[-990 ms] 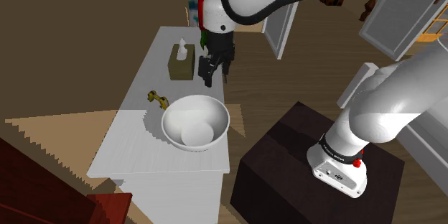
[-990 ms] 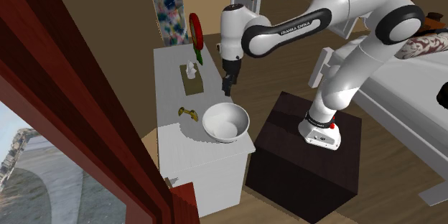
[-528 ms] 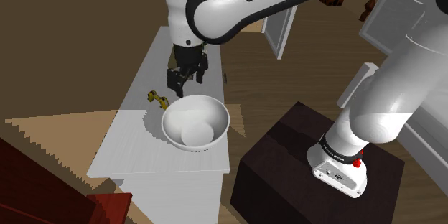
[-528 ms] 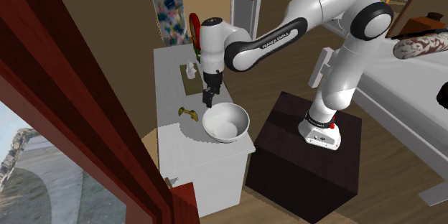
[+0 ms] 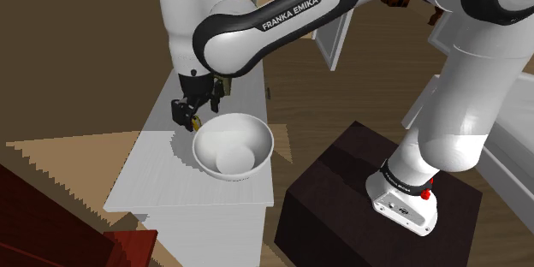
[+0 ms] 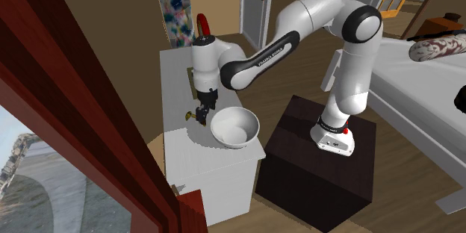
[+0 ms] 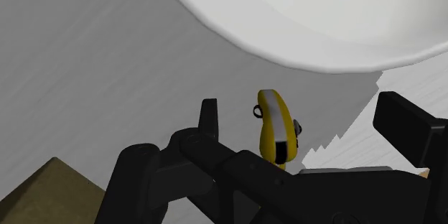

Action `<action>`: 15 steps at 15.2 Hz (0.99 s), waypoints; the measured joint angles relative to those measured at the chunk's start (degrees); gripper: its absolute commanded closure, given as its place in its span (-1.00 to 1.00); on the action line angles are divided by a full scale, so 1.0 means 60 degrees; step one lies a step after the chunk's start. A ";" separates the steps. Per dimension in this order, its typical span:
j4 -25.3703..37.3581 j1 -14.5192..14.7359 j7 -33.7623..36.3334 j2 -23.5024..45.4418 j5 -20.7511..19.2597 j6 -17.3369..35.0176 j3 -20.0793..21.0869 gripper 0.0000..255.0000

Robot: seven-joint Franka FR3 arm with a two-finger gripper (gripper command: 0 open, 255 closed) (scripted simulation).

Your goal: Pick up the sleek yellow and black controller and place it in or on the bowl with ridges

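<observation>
The small yellow and black controller (image 7: pixel 276 131) lies on the white table (image 5: pixel 163 180), just beside the rim of the white bowl (image 5: pixel 233 145). My black gripper (image 7: pixel 300 111) hovers right over it, open, with the controller standing between the fingers (image 7: pixel 209 118) and touching neither. In the shoulder view the gripper (image 5: pixel 186 111) hangs low at the bowl's far left side, and a bit of the controller (image 5: pixel 197 122) peeks out beneath it. Across the room, the second exterior view has the gripper (image 6: pixel 202 113) next to the bowl (image 6: pixel 234 126), the controller (image 6: pixel 187 114) at its left.
A tan box corner (image 7: pixel 39 190) lies behind the hand on the table. The dark stand (image 5: pixel 359 197) sits close to the table's right edge. A red wooden frame (image 6: pixel 89 119) rises at the second exterior view's left, and a bed (image 6: pixel 426 82) at its right.
The arm has swung left across the table and come down, carrying the gripper from beside the tan box to just above the controller. The fingers have stayed open.
</observation>
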 measured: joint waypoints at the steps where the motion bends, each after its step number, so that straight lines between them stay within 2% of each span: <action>1: -0.0029 0.0016 0.0034 0.0078 -0.0050 0.0099 -0.0009 -1.00; 5: -0.0225 0.0075 0.0162 0.0354 -0.0230 0.0535 -0.0047 -1.00; 11: -0.0256 0.0083 0.0180 0.0404 -0.0262 0.0615 -0.0056 -1.00; 12: -0.0256 0.0083 0.0180 0.0404 -0.0262 0.0615 -0.0056 1.00; 15: -0.0256 0.0083 0.0180 0.0404 -0.0262 0.0615 -0.0056 1.00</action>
